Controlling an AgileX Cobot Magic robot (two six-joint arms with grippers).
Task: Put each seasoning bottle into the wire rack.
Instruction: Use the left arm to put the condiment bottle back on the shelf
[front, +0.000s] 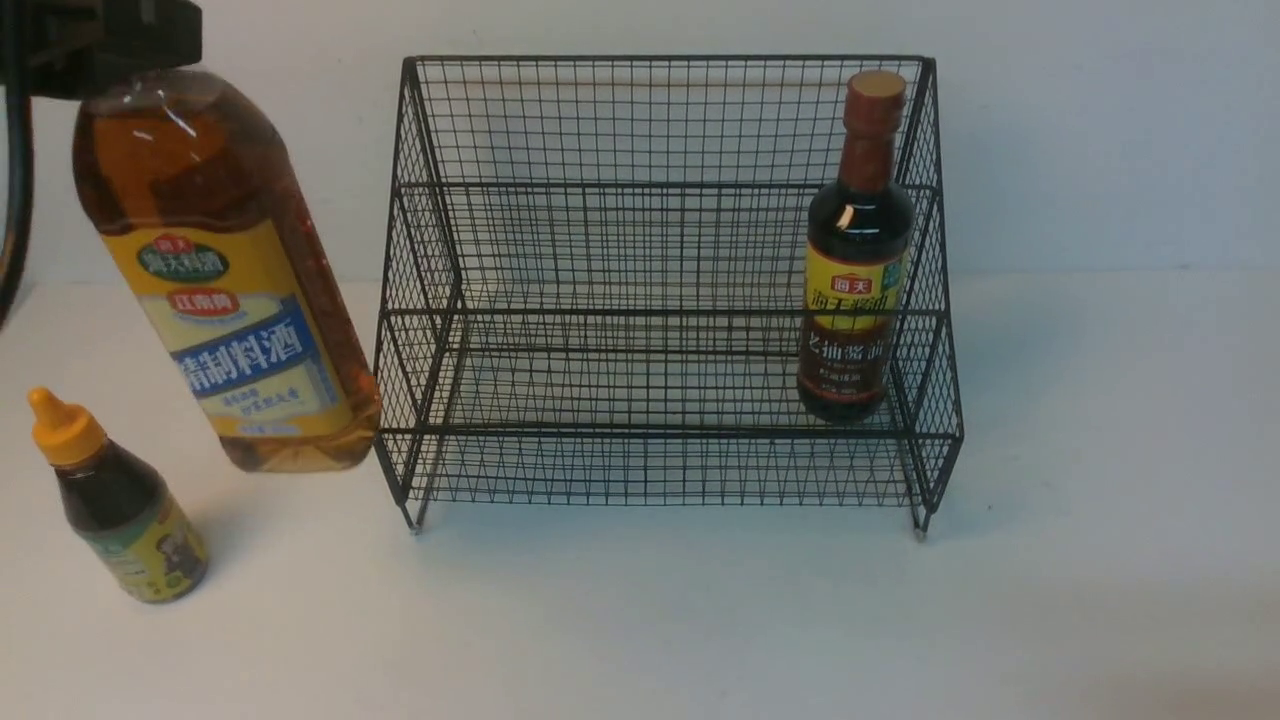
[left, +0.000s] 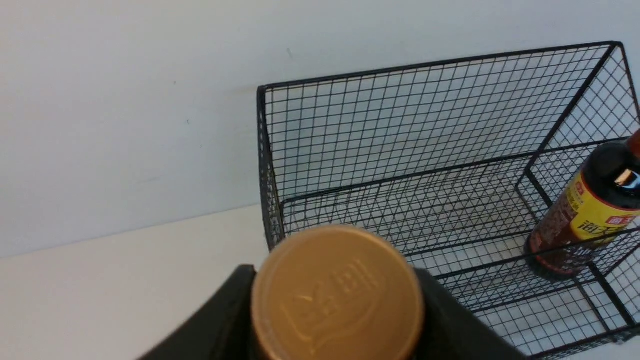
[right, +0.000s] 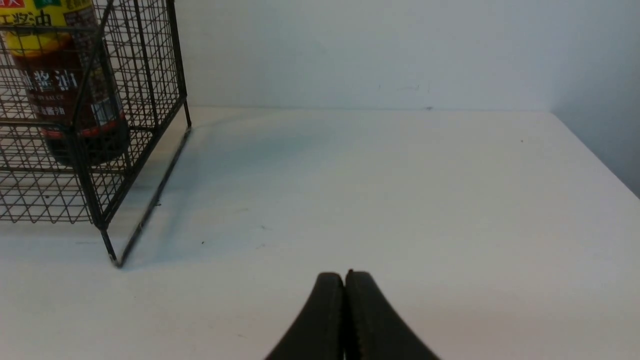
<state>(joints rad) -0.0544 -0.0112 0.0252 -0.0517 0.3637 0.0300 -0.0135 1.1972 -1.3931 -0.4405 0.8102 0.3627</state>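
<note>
The left pincer (front: 112, 48) is clamped around the neck of the big amber bottle (front: 225, 290). From its wrist camera the two black fingers (left: 220, 320) press in on either side, just under the gold cap (left: 336, 295), so it is open only as wide as that neck. The bottle hangs off the table (front: 640, 620), tilted, with its base swung toward the wire rack (front: 660, 58) and just beside the rack's left front corner.

I'd say the second bottle is on its way in. The tall dark bottle (front: 858, 260) stands upright at the right end of what looks like the lower shelf, while the small one with the orange cap (front: 120, 505) waits on the table, left of the rack.

The next move needs more height to clear the front rail, then straightening the bottle before lowering it into the free left side.

The right pincer (right: 345, 300) hangs low over bare table, its jaws pressed together on nothing.
</note>
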